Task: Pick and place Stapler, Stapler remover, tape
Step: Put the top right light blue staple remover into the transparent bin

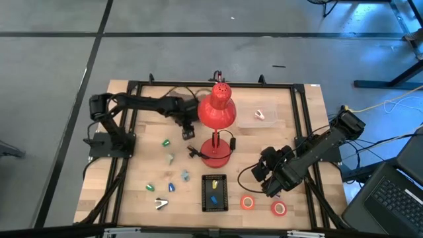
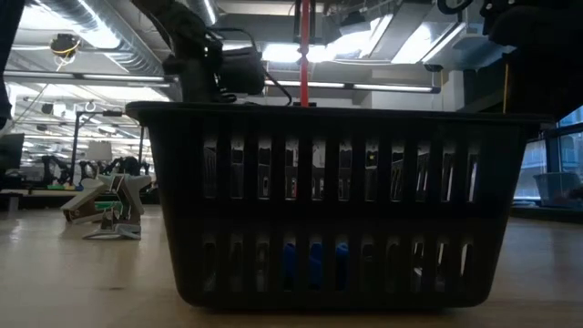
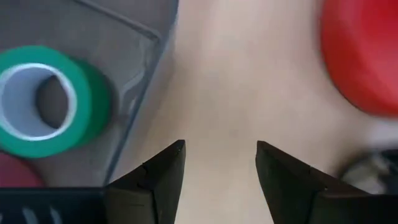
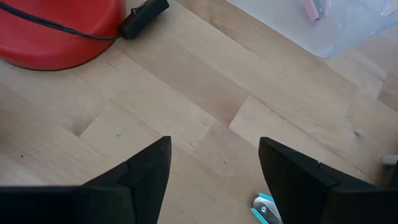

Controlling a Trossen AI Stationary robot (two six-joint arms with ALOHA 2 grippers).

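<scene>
I see the black basket (image 1: pixel 213 193) by the tabletop's near edge. Two red tape rolls (image 1: pixel 248 203) lie flat beside it toward the right corner; I judge them light, stiff and smooth-sided, best pinched across the ring wall through the hollow. My right gripper (image 4: pixel 214 163) hovers spread and empty nearby. My left gripper (image 3: pixel 221 163), parted, holds nothing beside a green tape roll (image 3: pixel 46 99) in a grey tray.
</scene>
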